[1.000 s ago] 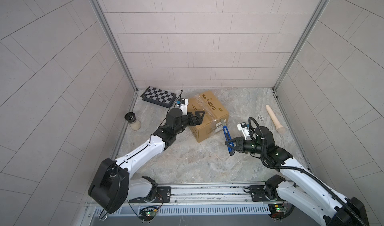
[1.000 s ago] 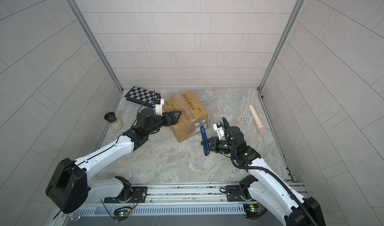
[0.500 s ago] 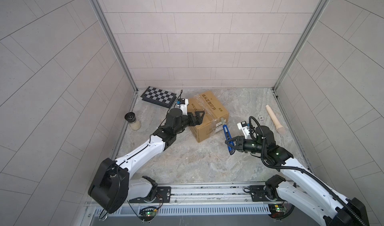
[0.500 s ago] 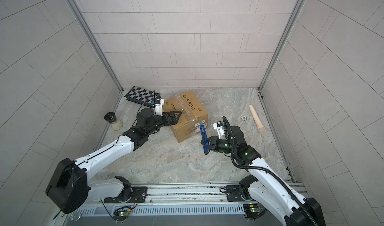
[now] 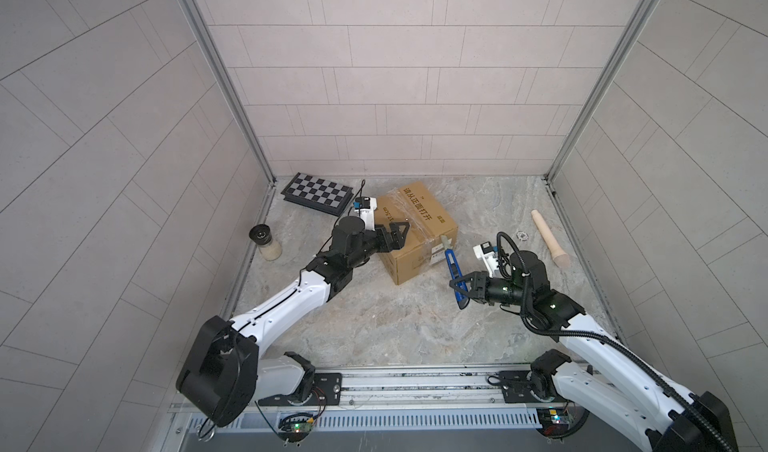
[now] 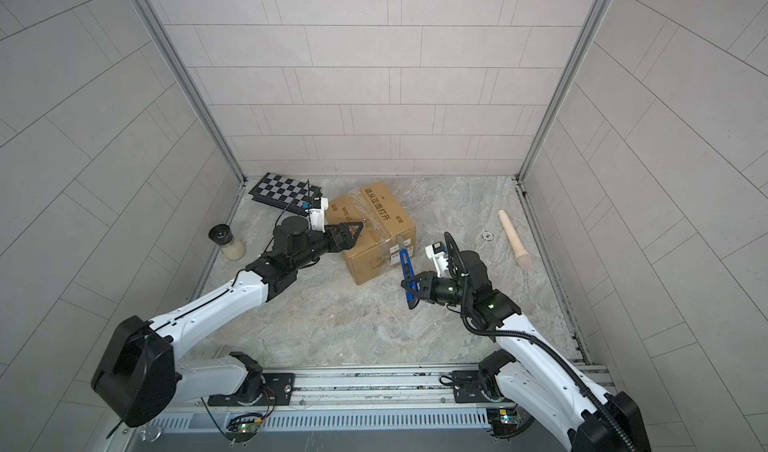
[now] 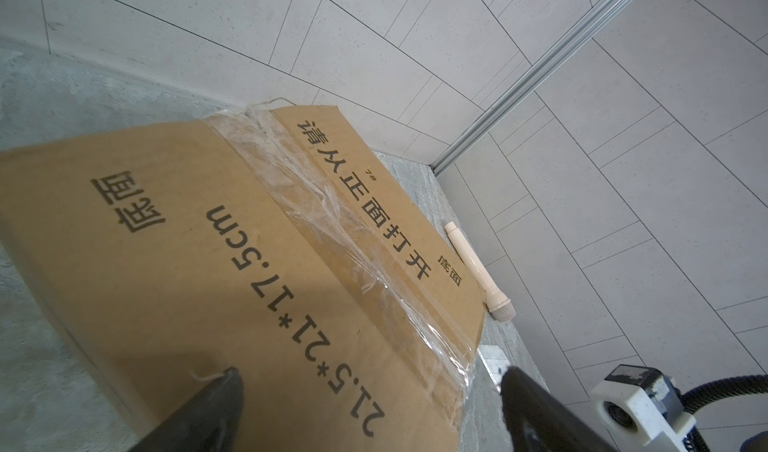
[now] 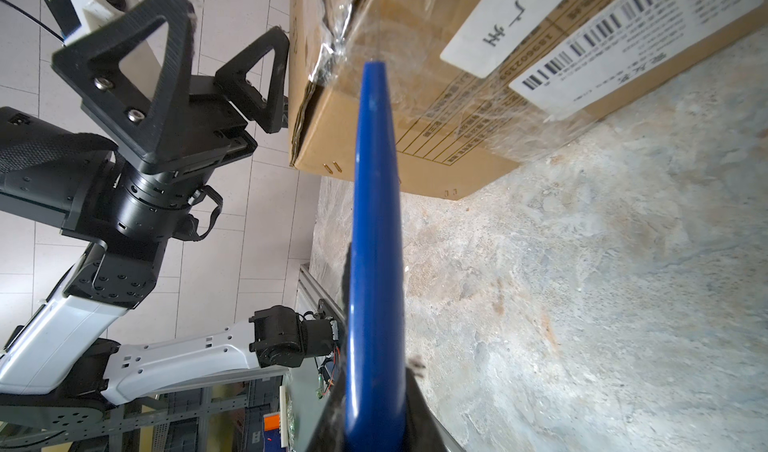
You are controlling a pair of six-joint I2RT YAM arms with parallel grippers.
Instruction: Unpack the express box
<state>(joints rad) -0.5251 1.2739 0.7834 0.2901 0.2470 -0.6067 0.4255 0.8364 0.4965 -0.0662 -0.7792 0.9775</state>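
Odds and ends on the marble floor [image 5: 395, 329]
A checkered board case [image 5: 318, 193] lies in the far left corner, a black-capped jar [image 5: 266, 242] by the left wall, a beige stick [image 5: 549, 237] at right.

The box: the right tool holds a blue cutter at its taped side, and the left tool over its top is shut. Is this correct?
Not fully. The left tool is open, not shut: the left wrist view shows its fingers wide apart over the top of the box. The rest holds: the right tool holds the blue cutter at the taped side.
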